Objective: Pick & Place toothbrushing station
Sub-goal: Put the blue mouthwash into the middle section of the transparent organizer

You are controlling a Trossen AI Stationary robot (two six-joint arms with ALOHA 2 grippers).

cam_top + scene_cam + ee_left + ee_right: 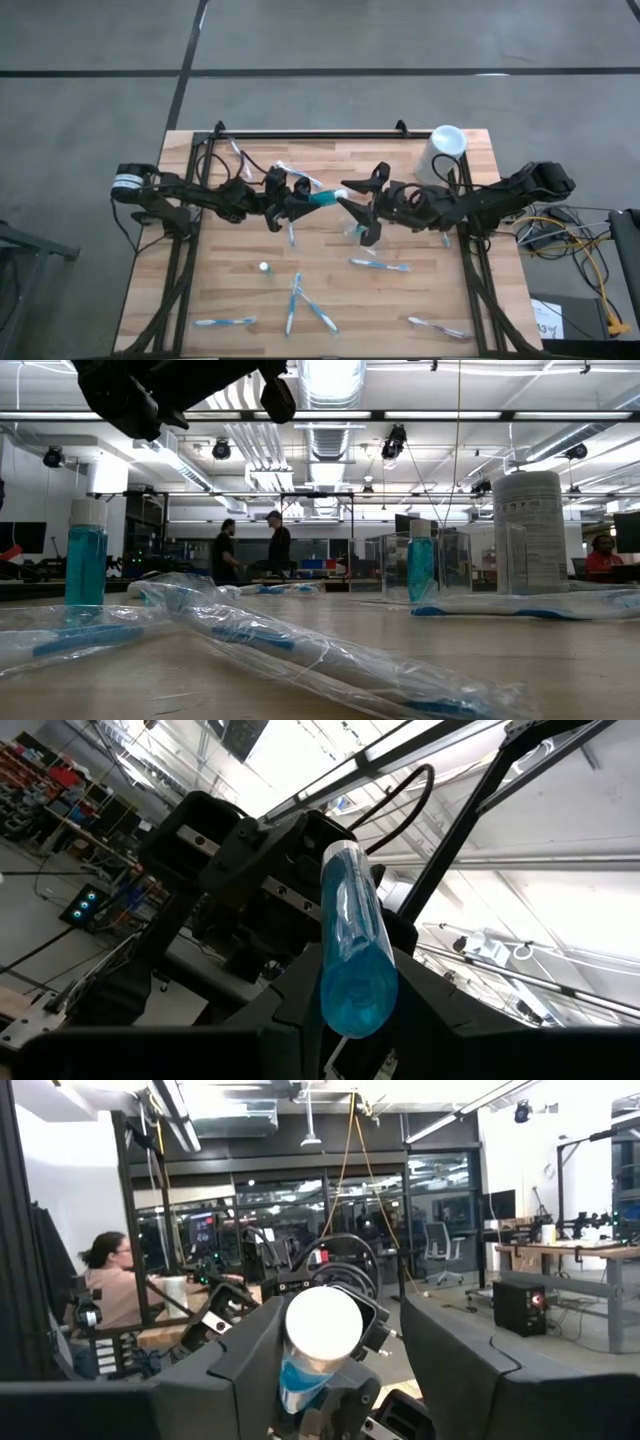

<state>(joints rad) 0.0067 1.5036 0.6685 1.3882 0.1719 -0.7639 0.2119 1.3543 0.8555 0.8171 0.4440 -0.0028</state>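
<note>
A small blue tube [326,197] with a white cap [323,1327] is held in the air above the middle of the counter [250,300], stretched level between the two arms. Its blue end is clamped in the left pincer [300,200], as the left wrist view shows, with the tube [352,940] running away from that arm's fingers toward the other arm. The capped end is pointed into the right pincer [352,197], whose fingers [250,1350] stand apart on either side of the cap and are not yet closed on it, so far as can be seen. The step in hand is judged to be a handover from left to right, or a pull on the cap; which of the two cannot be told.

Most of the task appears to be left. Wrapped blue-and-white toothbrushes [380,265] are scattered over the near half of the counter: one near the left front corner [224,322], a crossed group at the front middle [305,305], one at the right front [437,327]. A second small tube [264,268] stands upright to the left of the middle, and in the low view two such tubes [86,565] are seen standing among the wrapped brushes [300,645]. A clear pouch cannot be made out for certain. Nothing is seen gathered into one place yet.

A tall white cylinder [443,152] stands at the far right corner, apart from the work. People are seen in the room beyond the counter.
</note>
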